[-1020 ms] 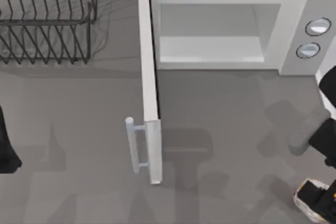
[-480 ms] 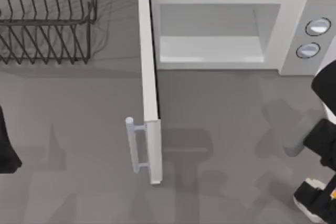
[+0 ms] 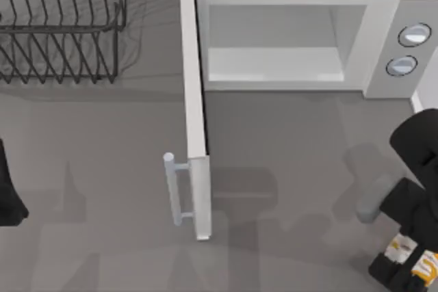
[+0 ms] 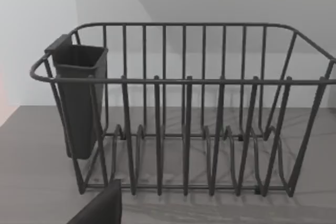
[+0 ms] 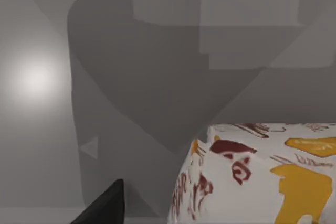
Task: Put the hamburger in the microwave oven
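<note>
The hamburger (image 3: pixel 426 264), a white wrapped lump with orange and dark red print, lies on the table at the front right corner. It looms close in the right wrist view (image 5: pixel 252 177). My right gripper (image 3: pixel 404 268) is down over it and open, with one dark finger (image 5: pixel 105 205) standing clear of the wrapper. The microwave oven (image 3: pixel 380 39) stands at the back right. Its side-hinged door (image 3: pixel 195 114) is swung wide open toward the front, showing the pale cavity (image 3: pixel 274 46). My left gripper (image 3: pixel 8 196) is parked at the table's left edge, open.
A black wire rack (image 3: pixel 61 25) with a dark cup holder (image 4: pixel 79 98) fills the back left. The open door's bar handle (image 3: pixel 172 189) juts out mid-table. Two round knobs (image 3: pixel 408 49) sit on the oven's right panel. Bare grey table lies between door and right arm.
My right arm has swung left and forward, and its gripper now covers more of the hamburger. The left arm has not moved.
</note>
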Motion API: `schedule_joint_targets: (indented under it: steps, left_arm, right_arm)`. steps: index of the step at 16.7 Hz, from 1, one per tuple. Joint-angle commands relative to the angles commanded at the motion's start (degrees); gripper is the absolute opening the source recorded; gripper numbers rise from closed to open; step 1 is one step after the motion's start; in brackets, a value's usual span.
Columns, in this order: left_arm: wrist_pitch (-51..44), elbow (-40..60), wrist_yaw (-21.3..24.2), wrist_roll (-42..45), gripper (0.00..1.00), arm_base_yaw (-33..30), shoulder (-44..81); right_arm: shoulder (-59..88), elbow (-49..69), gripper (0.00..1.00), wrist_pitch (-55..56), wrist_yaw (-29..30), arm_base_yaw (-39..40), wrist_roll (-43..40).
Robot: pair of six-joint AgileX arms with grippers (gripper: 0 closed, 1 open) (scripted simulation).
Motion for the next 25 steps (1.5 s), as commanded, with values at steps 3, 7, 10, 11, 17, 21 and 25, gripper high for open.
schedule_joint_targets:
  steps: [3, 7, 10, 11, 17, 21, 25]
  left_arm:
    - [0.0, 0.0, 0.0, 0.0, 1.00, 0.0, 0.0]
    - [0.0, 0.0, 0.0, 0.0, 1.00, 0.0, 0.0]
    - [0.0, 0.0, 0.0, 0.0, 1.00, 0.0, 0.0]
    - [0.0, 0.0, 0.0, 0.0, 1.00, 0.0, 0.0]
    - [0.0, 0.0, 0.0, 0.0, 1.00, 0.0, 0.0]
    - [0.0, 0.0, 0.0, 0.0, 1.00, 0.0, 0.0]
    - [0.0, 0.0, 0.0, 0.0, 1.00, 0.0, 0.0]
  right_arm:
    - [1.4, -1.3, 1.00, 2.3, 0.0, 0.0, 0.1]
    - [1.4, -1.3, 0.92, 2.3, 0.0, 0.0, 0.1]
    - [1.4, -1.3, 0.70, 2.3, 0.0, 0.0, 0.1]
    - [1.4, -1.3, 0.62, 2.3, 0.0, 0.0, 0.1]
    - [1.4, -1.3, 0.17, 2.3, 0.0, 0.0, 0.1]
    - [1.4, -1.3, 0.00, 2.3, 0.0, 0.0, 0.1]
    - [1.4, -1.3, 0.00, 2.3, 0.0, 0.0, 0.1]
